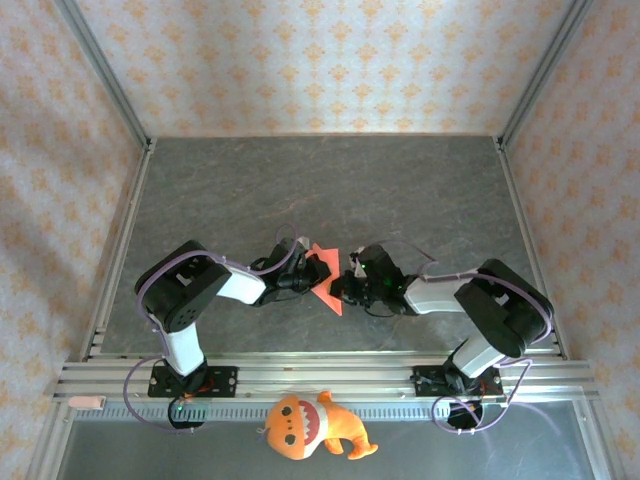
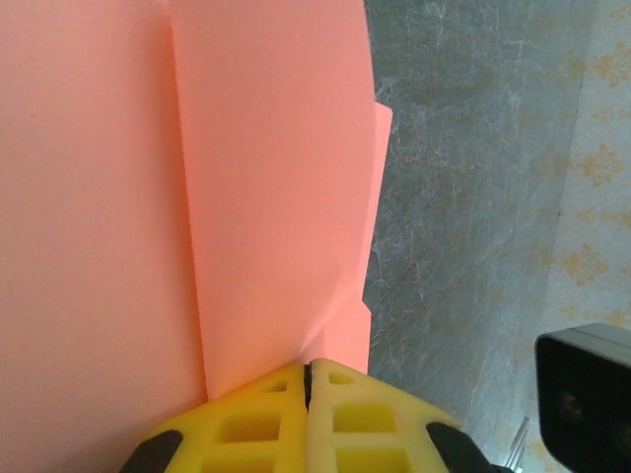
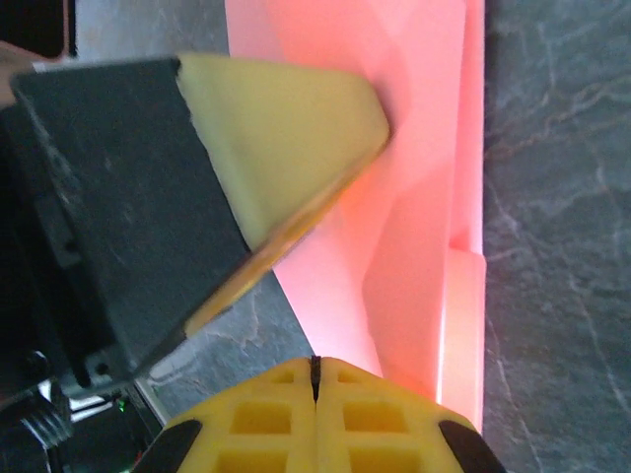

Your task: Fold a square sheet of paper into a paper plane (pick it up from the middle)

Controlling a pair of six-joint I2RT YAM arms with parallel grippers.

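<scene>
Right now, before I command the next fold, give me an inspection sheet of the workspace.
Surface: marbled grey table, nothing seen on it apart from the paper sheet and the arms.
Job's things: red-pink paper sheet, partly folded, creases showing, between the two grippers.
Clutter: orange plush toy on the near ledge by the arm bases.
Grippers: left gripper jaws shut on the paper sheet; right gripper jaws shut at the sheet's edge, grip unclear.
Cables: purple cables loop along both arms.
Surroundings: patterned walls, metal rail.
</scene>
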